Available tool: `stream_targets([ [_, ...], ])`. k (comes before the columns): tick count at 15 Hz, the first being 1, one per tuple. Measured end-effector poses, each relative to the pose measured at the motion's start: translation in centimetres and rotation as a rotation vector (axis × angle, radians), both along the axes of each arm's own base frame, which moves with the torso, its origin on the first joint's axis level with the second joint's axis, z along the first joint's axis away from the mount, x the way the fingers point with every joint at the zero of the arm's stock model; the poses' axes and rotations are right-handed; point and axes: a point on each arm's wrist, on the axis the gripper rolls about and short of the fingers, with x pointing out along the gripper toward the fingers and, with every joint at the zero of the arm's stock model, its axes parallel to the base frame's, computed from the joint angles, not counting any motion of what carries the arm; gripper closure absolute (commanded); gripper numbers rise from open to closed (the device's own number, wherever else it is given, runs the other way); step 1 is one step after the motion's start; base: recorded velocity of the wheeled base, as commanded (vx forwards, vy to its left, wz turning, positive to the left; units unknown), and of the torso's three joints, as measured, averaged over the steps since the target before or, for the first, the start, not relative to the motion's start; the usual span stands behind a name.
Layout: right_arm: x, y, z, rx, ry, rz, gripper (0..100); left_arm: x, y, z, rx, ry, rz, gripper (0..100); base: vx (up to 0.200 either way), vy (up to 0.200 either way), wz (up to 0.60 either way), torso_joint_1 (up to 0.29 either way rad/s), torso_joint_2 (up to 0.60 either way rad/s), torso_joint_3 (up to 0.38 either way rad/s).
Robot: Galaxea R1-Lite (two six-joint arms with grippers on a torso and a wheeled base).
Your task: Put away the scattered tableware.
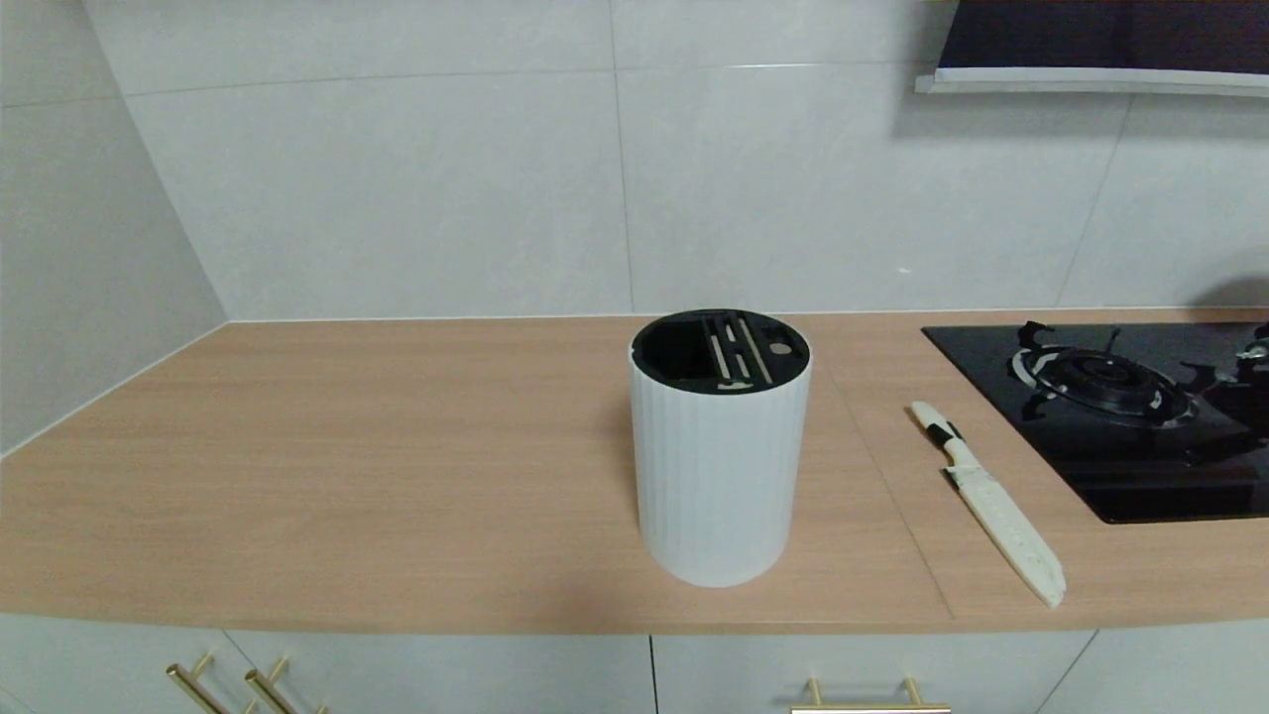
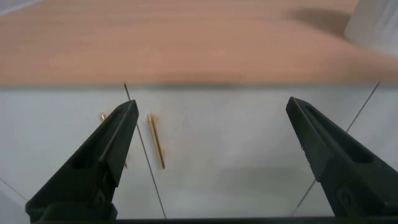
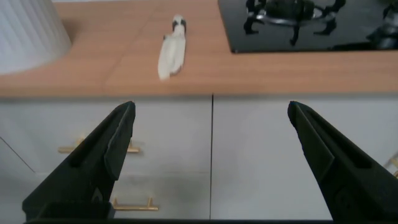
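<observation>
Fingers (image 2: 102, 158) of the left gripper (image 2: 211, 104) are spread wide with nothing between them, level with the white cabinet fronts (image 2: 217, 155) just below the countertop's (image 1: 327, 476) front edge. On the wood, well apart from the left wall (image 1: 89, 248), a white ribbed holder (image 1: 716, 486) stands upright. Its black top has a wide well on the left and narrow slots on the right, and what lies inside cannot be made out. A strip of wood separates it from the knife (image 1: 991, 506), which lies flat with its handle toward the back wall. The blade slants rightward, tip near the front edge. Just right of it is the black hob (image 1: 1120, 426). The right gripper (image 3: 211, 106) sits below the counter edge, equally wide and unladen.
</observation>
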Motion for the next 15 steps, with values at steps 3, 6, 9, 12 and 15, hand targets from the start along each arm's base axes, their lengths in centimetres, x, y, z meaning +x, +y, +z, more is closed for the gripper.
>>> stream_targets([
  [3, 0.0, 0.0, 0.0, 0.0, 0.0, 0.0, 0, 0.0, 0.0, 0.0, 0.0, 0.0, 0.0, 0, 0.0, 0.0, 0.0, 0.242, -0.54, -0.299],
  [6, 0.0, 0.0, 0.0, 0.0, 0.0, 0.0, 0, 0.0, 0.0, 0.0, 0.0, 0.0, 0.0, 0, 0.0, 0.0, 0.0, 0.259, -0.56, -0.312],
  [9, 0.0, 0.0, 0.0, 0.0, 0.0, 0.0, 0, 0.0, 0.0, -0.01, 0.0, 0.001, 0.0, 0, 0.0, 0.0, 0.0, 0.271, -0.6, -0.317],
  [12, 0.0, 0.0, 0.0, 0.0, 0.0, 0.0, 0, 0.0, 0.0, -0.01, 0.0, 0.001, 0.0, 0, 0.0, 0.0, 0.0, 0.25, -0.53, -0.281],
  [15, 0.0, 0.0, 0.0, -0.001, 0.0, 0.001, 0, 0.0, 0.0, 0.0, 0.0, 0.0, 0.0, 0, 0.0, 0.0, 0.0, 0.131, -0.29, -0.147],
])
